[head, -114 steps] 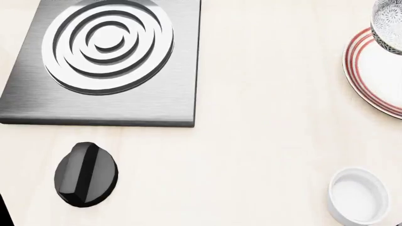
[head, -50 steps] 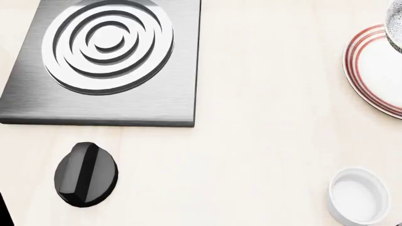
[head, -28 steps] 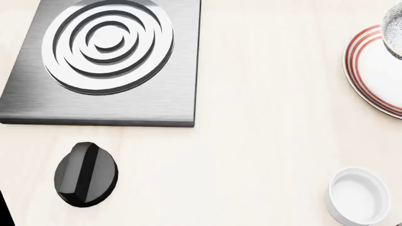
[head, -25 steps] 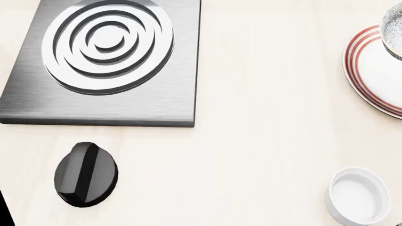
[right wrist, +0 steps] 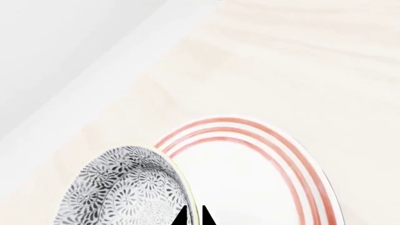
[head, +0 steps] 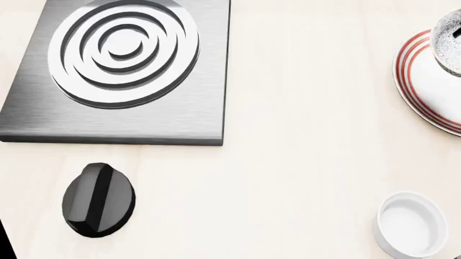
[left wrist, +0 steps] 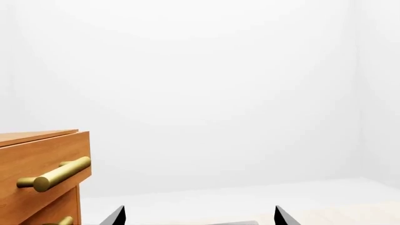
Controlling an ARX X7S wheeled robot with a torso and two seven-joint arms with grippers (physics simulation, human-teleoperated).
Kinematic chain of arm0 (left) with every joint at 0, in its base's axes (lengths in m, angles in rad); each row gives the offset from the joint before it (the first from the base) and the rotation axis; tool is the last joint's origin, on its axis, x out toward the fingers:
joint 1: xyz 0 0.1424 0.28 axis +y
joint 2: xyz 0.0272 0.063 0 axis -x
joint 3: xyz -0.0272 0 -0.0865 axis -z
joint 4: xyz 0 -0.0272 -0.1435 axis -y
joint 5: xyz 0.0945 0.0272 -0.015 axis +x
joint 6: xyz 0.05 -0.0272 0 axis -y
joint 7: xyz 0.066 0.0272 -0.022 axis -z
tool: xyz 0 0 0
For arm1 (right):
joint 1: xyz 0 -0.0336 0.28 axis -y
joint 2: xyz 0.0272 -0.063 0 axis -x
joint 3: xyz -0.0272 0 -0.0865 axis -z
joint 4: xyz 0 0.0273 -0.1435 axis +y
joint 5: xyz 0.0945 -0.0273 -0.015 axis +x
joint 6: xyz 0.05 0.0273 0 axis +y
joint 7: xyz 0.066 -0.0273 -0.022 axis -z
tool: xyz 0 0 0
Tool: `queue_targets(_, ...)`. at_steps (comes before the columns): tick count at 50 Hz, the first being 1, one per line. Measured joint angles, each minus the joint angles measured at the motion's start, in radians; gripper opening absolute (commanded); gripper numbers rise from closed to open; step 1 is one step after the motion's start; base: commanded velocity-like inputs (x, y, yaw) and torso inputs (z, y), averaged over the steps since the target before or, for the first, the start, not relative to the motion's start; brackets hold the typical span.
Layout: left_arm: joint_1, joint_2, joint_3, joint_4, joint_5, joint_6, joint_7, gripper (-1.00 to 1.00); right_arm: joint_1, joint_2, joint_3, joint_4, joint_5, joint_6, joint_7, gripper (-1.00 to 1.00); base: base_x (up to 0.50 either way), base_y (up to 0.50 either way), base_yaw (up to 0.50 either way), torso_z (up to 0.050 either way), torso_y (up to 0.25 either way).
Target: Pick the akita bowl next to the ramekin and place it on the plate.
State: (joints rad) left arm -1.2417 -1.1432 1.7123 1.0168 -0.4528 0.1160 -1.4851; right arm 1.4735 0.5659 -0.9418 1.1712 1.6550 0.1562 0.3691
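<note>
While the right end effector (right wrist: 194,216) pinches the rim of the akita bowl (right wrist: 122,187) with its two tips almost together, the bowl sits over the edge of the plate (right wrist: 269,178). In the head view the bowl (head: 448,40) is at 2 o'clock, over the red-ringed plate (head: 425,86). The ramekin (head: 411,225) stands on the bench (head: 303,162) at 4 o'clock. The left end effector (left wrist: 198,216) is spread wide and holds nothing.

Bright, even, diffuse light is seen throughout — renders stay sharp, without blur or edge distortion. Soft shadows are cast beneath the black knob (head: 98,200) and hob plate (head: 119,73); the wall (left wrist: 200,84) is nearly washed out.
</note>
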Motion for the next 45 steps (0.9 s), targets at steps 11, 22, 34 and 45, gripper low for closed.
queue_targets(11, 0.008, -0.002, -0.005, -0.002, 0.002, 0.002, 0.004, 1.0, 0.016, -0.039, -0.007, 0.081, -0.013, -0.008, -0.029, -1.0, 0.0, 0.0, 0.0, 0.001, 0.0)
queue_targets(22, 0.017, -0.002, -0.009, -0.004, 0.006, 0.002, 0.008, 1.0, 0.026, -0.061, -0.011, 0.12, -0.016, -0.011, -0.031, -1.0, 0.0, 0.0, 0.0, 0.0, 0.001)
queue_targets(34, 0.026, -0.007, -0.014, -0.004, 0.01, 0.001, 0.012, 1.0, 0.028, -0.068, -0.02, 0.135, -0.005, -0.014, -0.02, -1.0, 0.0, 0.0, 0.0, 0.0, 0.0)
queue_targets(45, 0.029, -0.009, -0.021, -0.001, 0.009, -0.003, 0.013, 1.0, 0.032, -0.073, -0.044, 0.138, 0.004, -0.015, -0.009, -1.0, 0.0, 0.0, 0.0, 0.0, 0.001)
